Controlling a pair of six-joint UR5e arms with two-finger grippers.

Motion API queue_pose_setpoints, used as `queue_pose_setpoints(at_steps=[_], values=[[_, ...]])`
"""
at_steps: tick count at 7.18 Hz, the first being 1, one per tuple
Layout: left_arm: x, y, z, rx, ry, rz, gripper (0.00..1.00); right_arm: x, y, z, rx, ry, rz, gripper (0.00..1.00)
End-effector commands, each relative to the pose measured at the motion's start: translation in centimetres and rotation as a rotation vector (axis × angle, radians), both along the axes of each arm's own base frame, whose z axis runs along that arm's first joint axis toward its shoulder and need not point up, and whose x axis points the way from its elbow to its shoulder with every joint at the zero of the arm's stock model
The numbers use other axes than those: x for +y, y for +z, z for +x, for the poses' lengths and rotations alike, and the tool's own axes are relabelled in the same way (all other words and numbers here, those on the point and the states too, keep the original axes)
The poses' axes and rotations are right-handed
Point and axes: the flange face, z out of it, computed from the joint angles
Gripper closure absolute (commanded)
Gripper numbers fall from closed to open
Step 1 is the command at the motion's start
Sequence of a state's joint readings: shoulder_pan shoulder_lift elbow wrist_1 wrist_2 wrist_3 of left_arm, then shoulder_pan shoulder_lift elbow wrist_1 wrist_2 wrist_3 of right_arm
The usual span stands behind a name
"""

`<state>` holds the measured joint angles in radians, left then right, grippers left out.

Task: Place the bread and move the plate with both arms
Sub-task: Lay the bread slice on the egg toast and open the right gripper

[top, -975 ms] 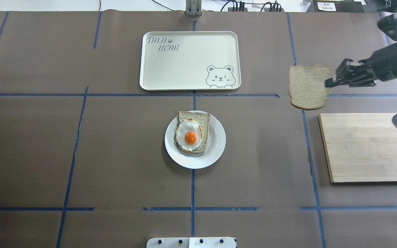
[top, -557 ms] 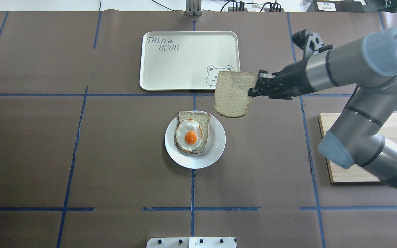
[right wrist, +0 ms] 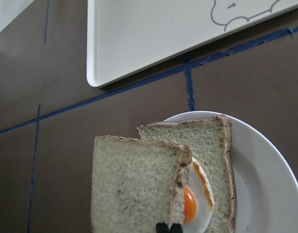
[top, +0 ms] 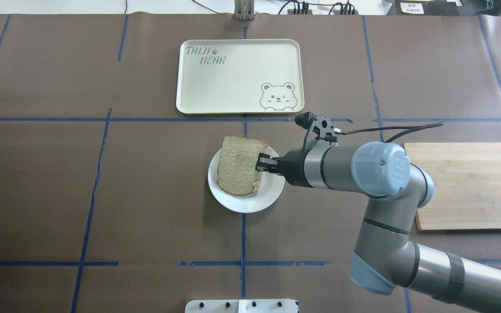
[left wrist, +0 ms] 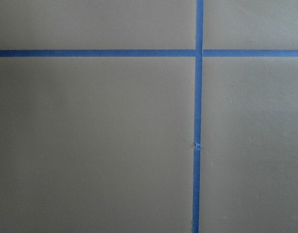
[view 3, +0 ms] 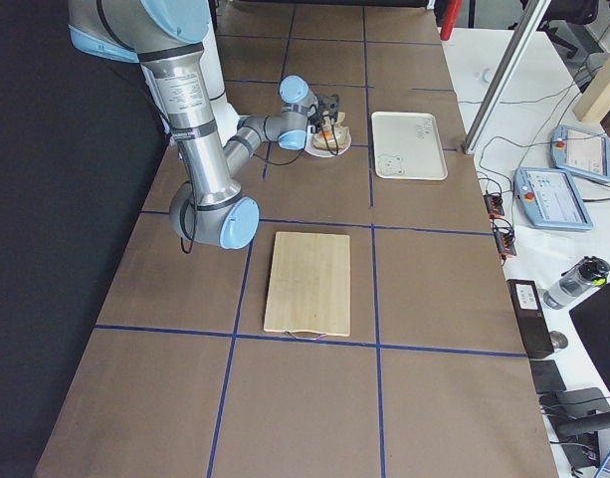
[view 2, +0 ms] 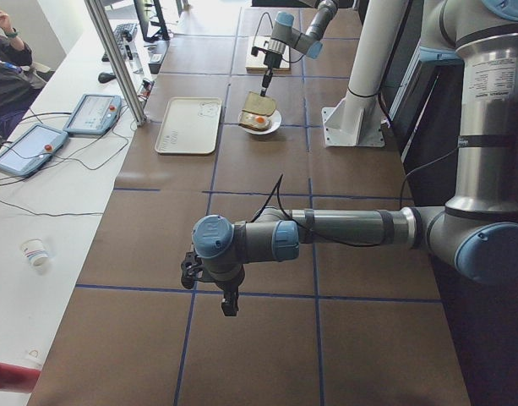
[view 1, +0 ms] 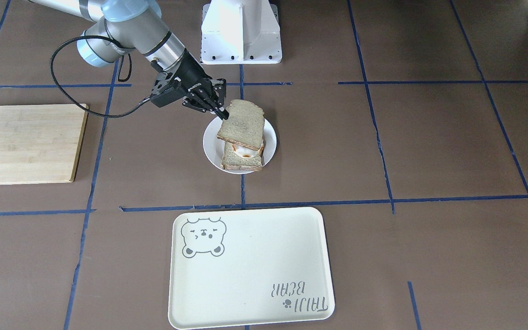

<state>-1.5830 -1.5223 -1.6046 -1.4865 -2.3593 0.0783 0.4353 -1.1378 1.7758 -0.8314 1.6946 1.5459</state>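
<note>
Bread (top: 239, 165) is clenched by its crust edge in the right gripper (top: 260, 164), jutting out ahead of the jaws, just above the egg-topped slice (view 1: 241, 160) on the plate (top: 272, 193) beneath them. Let go from here, it may land askew or slide off the egg (right wrist: 187, 204), since the wrist view shows it not squared with that slice. Well apart, the left gripper (view 2: 230, 304) hangs over the table (view 2: 267, 355); whether its jaws are parted I cannot tell
</note>
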Motion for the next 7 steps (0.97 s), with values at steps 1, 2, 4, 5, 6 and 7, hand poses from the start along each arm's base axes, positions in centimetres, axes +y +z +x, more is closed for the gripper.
queue_pose_setpoints(at_steps=[1, 2, 4, 5, 6, 7], values=[[0.0, 0.1, 0.0, 0.000, 0.001, -0.001, 0.00, -0.1, 1.1, -2.4, 0.035, 0.007, -0.003, 1.00], [0.0, 0.0, 0.0, 0.000, 0.001, 0.000, 0.00, -0.1, 1.2, -2.4, 0.041, 0.004, 0.012, 1.00], [0.0, 0.0, 0.0, -0.001, 0.001, 0.002, 0.00, -0.5, 2.7, -2.9, 0.090, -0.001, 0.033, 1.00], [-0.1, -0.1, 0.0, 0.000, 0.001, 0.003, 0.00, -0.6, 3.5, -3.6, 0.106, -0.004, 0.028, 0.96], [-0.1, -0.1, 0.0, 0.000, 0.002, 0.005, 0.00, -0.8, 3.5, -3.7, 0.107, -0.002, 0.026, 0.73], [-0.1, -0.2, 0.0, 0.000, 0.002, 0.006, 0.00, -0.8, 3.4, -3.7, 0.104, -0.002, 0.026, 0.29]])
